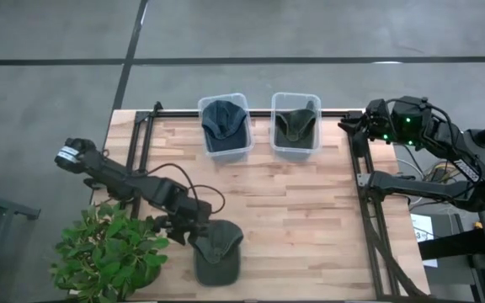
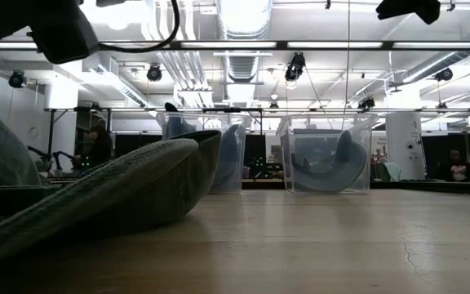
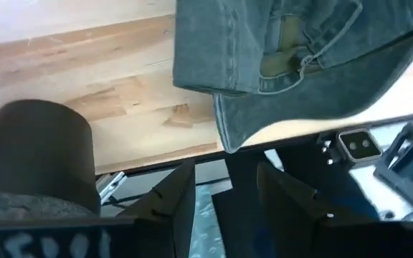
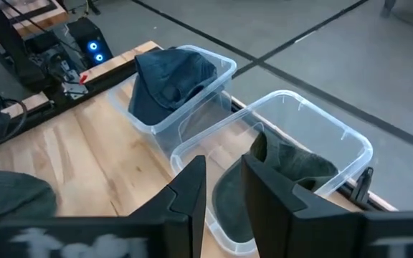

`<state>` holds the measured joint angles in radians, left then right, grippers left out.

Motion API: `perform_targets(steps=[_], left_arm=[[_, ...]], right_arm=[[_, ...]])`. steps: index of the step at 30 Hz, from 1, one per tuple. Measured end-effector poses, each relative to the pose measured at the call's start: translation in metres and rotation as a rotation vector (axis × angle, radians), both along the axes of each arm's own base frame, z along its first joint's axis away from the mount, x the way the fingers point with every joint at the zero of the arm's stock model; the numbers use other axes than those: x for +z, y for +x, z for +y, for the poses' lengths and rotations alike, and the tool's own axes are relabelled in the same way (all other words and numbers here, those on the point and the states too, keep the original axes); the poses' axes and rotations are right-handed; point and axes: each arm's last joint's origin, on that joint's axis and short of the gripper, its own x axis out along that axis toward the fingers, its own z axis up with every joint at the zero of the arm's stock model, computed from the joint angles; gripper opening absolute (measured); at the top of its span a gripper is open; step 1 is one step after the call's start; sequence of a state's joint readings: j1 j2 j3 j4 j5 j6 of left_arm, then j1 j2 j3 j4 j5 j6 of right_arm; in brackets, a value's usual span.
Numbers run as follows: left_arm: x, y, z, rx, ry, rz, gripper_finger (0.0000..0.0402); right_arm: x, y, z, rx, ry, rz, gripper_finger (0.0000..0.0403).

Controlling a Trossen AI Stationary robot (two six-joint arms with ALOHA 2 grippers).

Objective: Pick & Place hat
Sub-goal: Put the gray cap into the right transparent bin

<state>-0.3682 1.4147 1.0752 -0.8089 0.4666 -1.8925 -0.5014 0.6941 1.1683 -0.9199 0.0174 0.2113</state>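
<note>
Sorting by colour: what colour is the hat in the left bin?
Dark blue hat, clearest in the high view.

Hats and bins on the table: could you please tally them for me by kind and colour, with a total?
Green hats: 2, one loose at the near edge by the left pincer, one in the right bin
Blue hats: 1, in the left bin
Clear plastic bins: 2, left bin and right bin
Total: 5

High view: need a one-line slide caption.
Left claw open beside an olive cap at the table's near edge; two clear bins hold a blue cap and a dark green cap; right arm parked.
</note>
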Motion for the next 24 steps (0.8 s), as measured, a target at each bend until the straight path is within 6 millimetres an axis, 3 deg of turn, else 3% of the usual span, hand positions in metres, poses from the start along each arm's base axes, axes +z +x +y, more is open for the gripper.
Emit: perform_targets(steps=[24], left_arm=[[-0.044,-0.003,-0.017,0.1,-0.064,-0.028,0.0142]], right_arm=[[0.001,0.0,0.0,0.003,-0.013,-0.009,0.009]])
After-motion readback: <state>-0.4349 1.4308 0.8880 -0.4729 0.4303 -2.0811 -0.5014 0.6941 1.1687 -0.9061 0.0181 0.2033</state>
